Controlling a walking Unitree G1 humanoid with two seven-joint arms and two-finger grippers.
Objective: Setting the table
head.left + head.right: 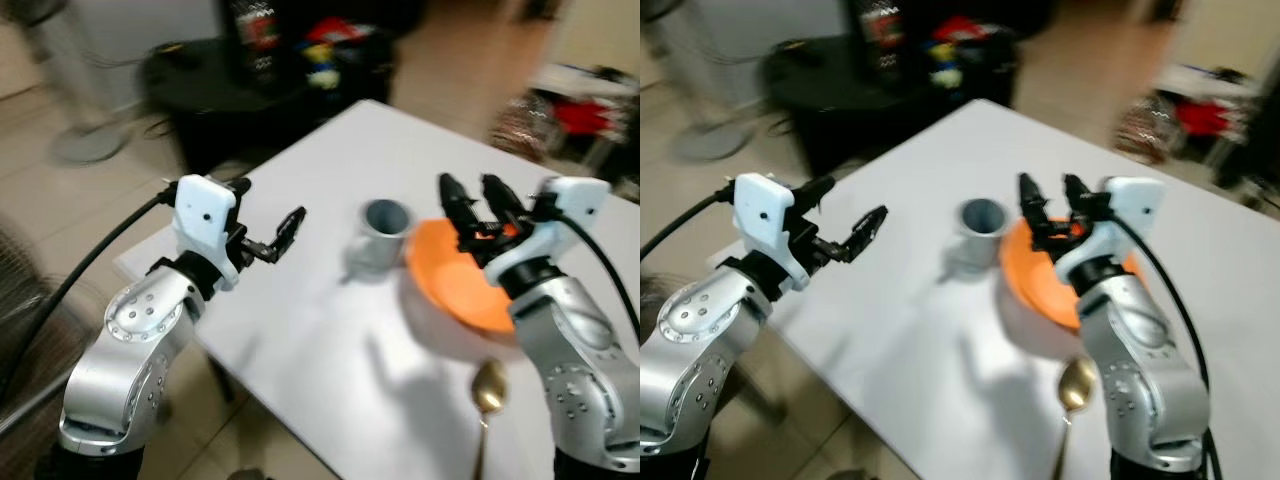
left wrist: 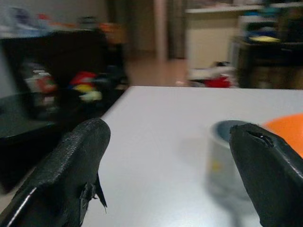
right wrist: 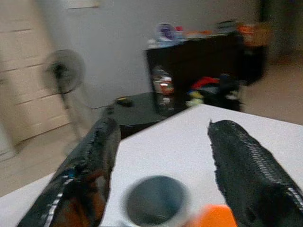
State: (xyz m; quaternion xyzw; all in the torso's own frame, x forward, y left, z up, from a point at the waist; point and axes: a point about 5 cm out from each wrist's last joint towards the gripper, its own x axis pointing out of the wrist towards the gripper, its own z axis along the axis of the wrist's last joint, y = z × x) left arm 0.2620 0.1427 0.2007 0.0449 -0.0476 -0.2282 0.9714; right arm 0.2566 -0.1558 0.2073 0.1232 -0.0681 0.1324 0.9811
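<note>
two containers sit mid-bench (image 1: 330, 340): a grey cup (image 1: 383, 236), upright, contents unclear through blur, and just beside it at 3 o'clock an orange bowl (image 1: 455, 280), contents hidden. the right pincer (image 1: 473, 201) hangs over the bowl, fingers apart. the left pincer (image 1: 268, 228), fingers apart, hovers at the cup's 9 o'clock. a gold spoon (image 1: 488, 395) lies at the bowl's 6 o'clock.

Grey cup (image 1: 384, 236) touching orange bowl (image 1: 458, 280)

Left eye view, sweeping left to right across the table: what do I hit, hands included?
Left hand → grey cup → orange bowl, with the right hand hovering over it. The gold spoon lies nearer, under the bowl's right part.
</note>
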